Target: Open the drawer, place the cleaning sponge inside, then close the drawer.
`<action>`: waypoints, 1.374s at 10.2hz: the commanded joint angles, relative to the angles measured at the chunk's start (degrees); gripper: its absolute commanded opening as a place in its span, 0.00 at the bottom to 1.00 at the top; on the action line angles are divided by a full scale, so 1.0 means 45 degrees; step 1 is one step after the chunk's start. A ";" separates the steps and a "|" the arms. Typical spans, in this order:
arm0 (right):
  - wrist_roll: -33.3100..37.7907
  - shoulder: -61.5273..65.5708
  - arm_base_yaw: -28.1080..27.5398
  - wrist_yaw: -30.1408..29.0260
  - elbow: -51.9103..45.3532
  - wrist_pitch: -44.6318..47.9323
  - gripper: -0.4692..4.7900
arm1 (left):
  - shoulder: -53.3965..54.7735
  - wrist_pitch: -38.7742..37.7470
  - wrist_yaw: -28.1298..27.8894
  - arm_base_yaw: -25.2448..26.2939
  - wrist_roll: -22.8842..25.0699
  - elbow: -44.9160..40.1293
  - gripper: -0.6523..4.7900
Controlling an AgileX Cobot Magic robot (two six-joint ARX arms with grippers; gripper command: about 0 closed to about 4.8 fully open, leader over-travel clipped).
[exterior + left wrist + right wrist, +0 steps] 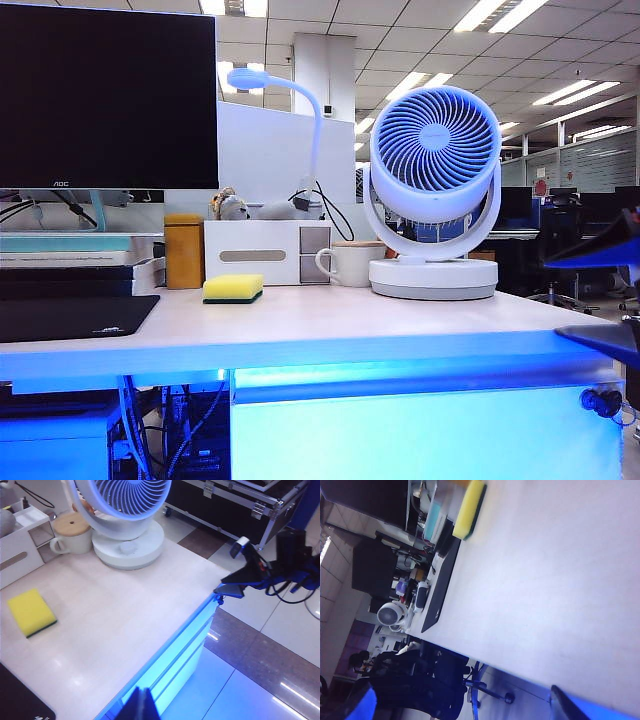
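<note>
My right gripper (600, 300) sits at the far right edge of the exterior view, its two dark fingers spread wide apart with nothing between them, one above desk level and one just off the desk's corner. From my left wrist view I see that same gripper (234, 582) past the desk's right corner, jaws parted, just beside the knob (218, 599). My left gripper (142, 705) shows only as one dark tip at the bottom middle of that picture; its fingers are pressed together and carry nothing.

One cleaning sponge (233, 288) lies flat on the desk (400, 320), left of centre, yellow side up, green layer beneath, touched by neither claw. It also shows at the left of my left wrist picture (31, 612) and near the top of my right one (469, 509).

One drawer (420, 430) fills the lower right under the desktop, blue-lit and closed, with a single black knob (600, 402) at its right end.

Behind the sponge I count one white organizer box (265, 252), one orange-yellow box (184, 250), one mug (350, 264), one fan (434, 190), one desk lamp (307, 200) and one monitor (105, 95), and to the sponge's left one black mat (70, 315).
</note>
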 commanded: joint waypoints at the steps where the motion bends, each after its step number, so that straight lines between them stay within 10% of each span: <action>1: -0.0073 0.0019 -0.0107 0.0369 -0.0335 -0.0073 1.00 | -0.0053 0.0087 0.0049 -0.0005 -0.0005 0.0058 0.11; 14: -0.0024 0.1345 -0.1345 0.0534 -0.0185 0.1263 1.00 | -0.0053 0.0083 0.0039 0.0000 0.0000 0.0053 0.11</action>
